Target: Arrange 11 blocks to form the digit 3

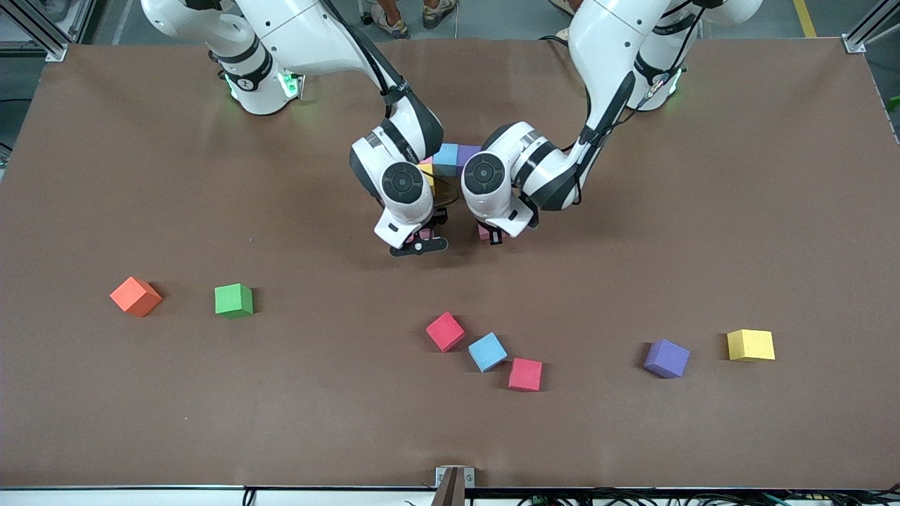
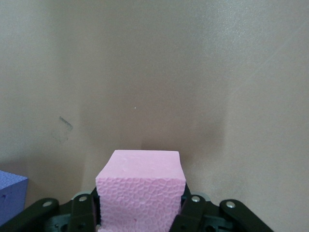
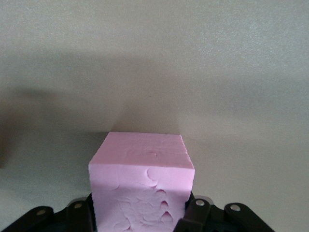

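Front view shows a brown table (image 1: 140, 393) with blocks scattered from three to nine o'clock. At centre, the left gripper (image 2: 140, 212) clamps one pink cube (image 2: 140, 186); the right gripper (image 3: 140, 215) clamps another pink cube (image 3: 141, 183). Grey floor (image 1: 506, 17) at twelve.

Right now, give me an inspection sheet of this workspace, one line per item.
Surface: brown table, bare between the blocks.
Job's things: loose green block, red block, light blue block, pink block, purple block, yellow block; a started cluster between the arms, partly hidden.
Clutter: orange cube toward the right arm's end.
Grippers: left gripper shut on a pink cube; right gripper shut on another pink cube; both over the table's middle.
Cables: bundle along the table's near edge.
Surroundings: feet by the bases.
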